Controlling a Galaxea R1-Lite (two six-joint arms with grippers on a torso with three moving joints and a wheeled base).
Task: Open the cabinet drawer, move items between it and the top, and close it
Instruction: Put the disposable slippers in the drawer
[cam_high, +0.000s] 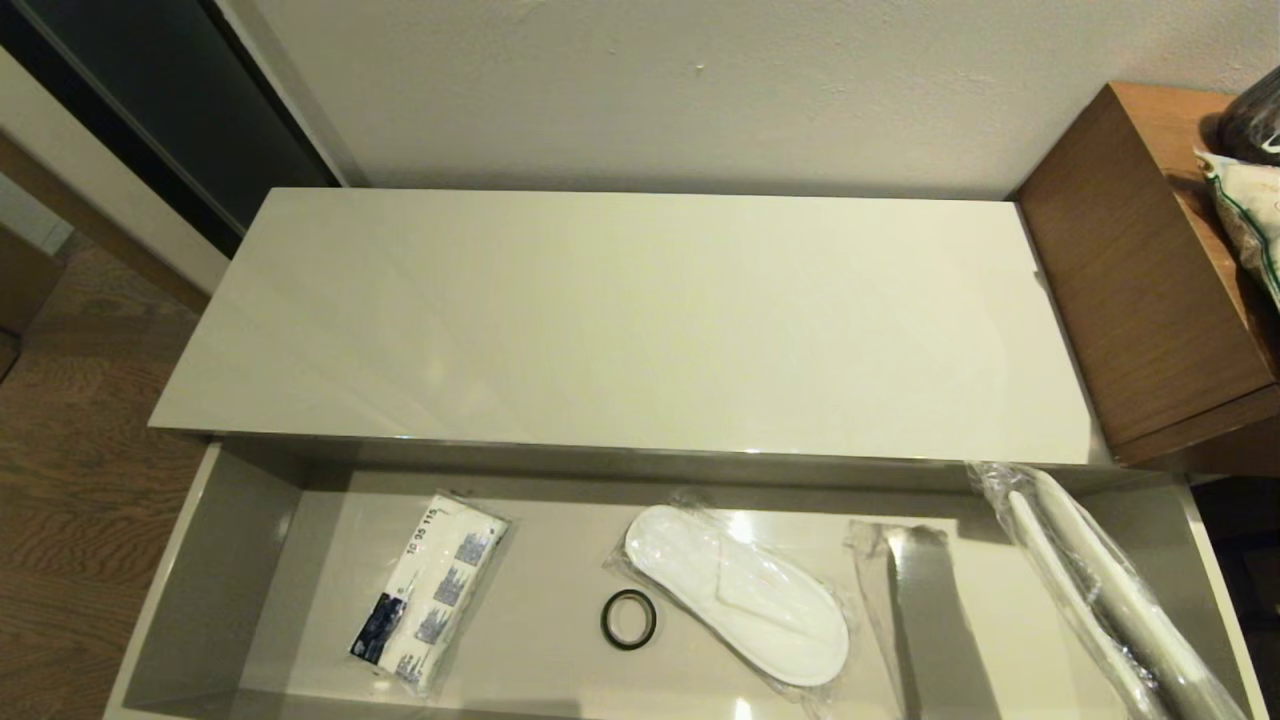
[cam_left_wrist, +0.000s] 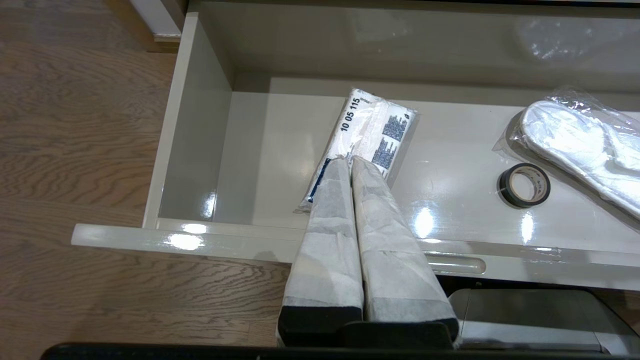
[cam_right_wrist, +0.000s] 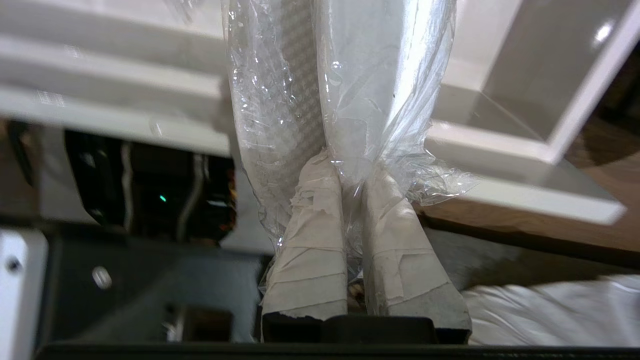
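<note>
Nearest the robot, the right gripper (cam_right_wrist: 352, 172) has its tape-wrapped fingers (cam_right_wrist: 312, 240) clamped on the plastic end of a bagged pair of white slippers (cam_high: 1090, 590), which it holds raised and slanting over the right end of the cabinet drawer (cam_high: 215, 560), toward four o'clock in the head view. The left gripper (cam_left_wrist: 350, 161) hangs at the drawer's front edge with its fingers pressed together and gripping nothing, its tips in line with a flat white packet (cam_high: 430, 590) with blue-black print. The drawer stands pulled open. Inside, the packet lies at about seven o'clock, a small black ring (cam_high: 628, 619) sits near six o'clock, and a second bagged pair of slippers (cam_high: 740, 595) lies just beside the ring at five o'clock. Beyond the drawer stretches the glossy cream top (cam_high: 620, 320) of the cabinet. At two o'clock stands a taller brown wooden desk (cam_high: 1140, 270).
</note>
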